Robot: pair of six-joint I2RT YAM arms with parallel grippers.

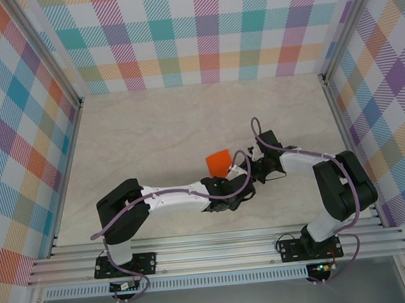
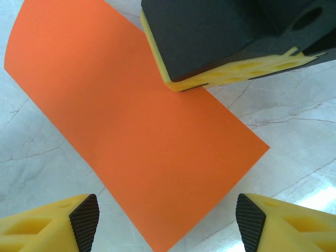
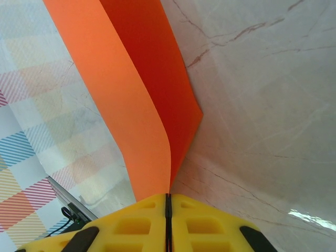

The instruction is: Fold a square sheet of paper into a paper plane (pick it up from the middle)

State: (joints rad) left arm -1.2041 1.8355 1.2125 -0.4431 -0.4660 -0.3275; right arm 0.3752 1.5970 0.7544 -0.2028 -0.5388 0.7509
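The right claw (image 3: 168,202) is clenched on the square sheet of paper (image 1: 219,163), its two yellow fingers pressed together with one edge of the bright orange paper pinched between them. Seen from the right wrist, the paper rises away from that claw in two layers, a lighter one on the left that curves outward and a darker one on the right, the two meeting at the pinch. In the overhead view the paper stands out as a small orange patch just to the left of the right claw, over the pale marbled counter (image 1: 186,118). Whether any corner of it touches the counter cannot be told. The left claw (image 2: 168,223) is released, its two black-padded fingers (image 2: 85,219) spread wide apart, and it holds nothing. From the left wrist the orange paper lies slantwise as a plain, unmarked oblong in front of those fingers. The right claw enters from the top of that view and bites the paper's far long edge. Overhead, the two arms reach in towards each other, so the left claw sits just beside the right claw, on its near left side. Checked walls (image 1: 200,32) in pastel colours stand well beyond the right claw on three sides.
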